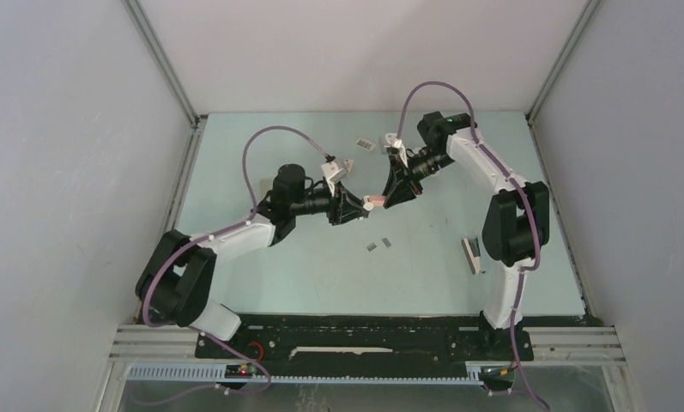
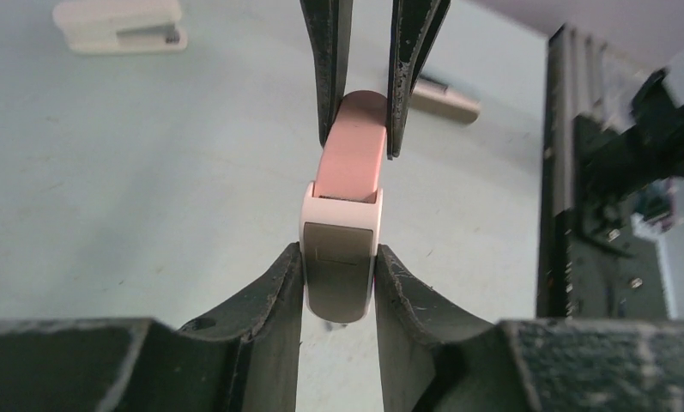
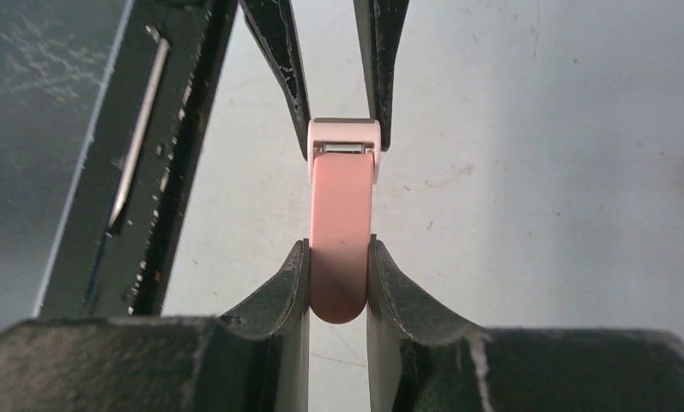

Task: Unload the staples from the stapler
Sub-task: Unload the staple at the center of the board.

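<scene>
A small pink stapler [image 1: 374, 202] with a white and grey end hangs above the middle of the table, held between both grippers. My left gripper [image 2: 338, 257] is shut on the grey and white end of the stapler [image 2: 348, 163]. My right gripper [image 3: 340, 249] is shut on the rounded pink end of the stapler [image 3: 342, 206]. In each wrist view the other arm's fingers pinch the far end. Two short grey strips, the staples [image 1: 378, 245], lie on the table just in front of the grippers.
A white stapler [image 1: 472, 255] lies on the table by the right arm's base and appears again in the left wrist view [image 2: 119, 24]. A small pale object [image 1: 366, 145] sits near the back. Grey walls enclose the table on three sides.
</scene>
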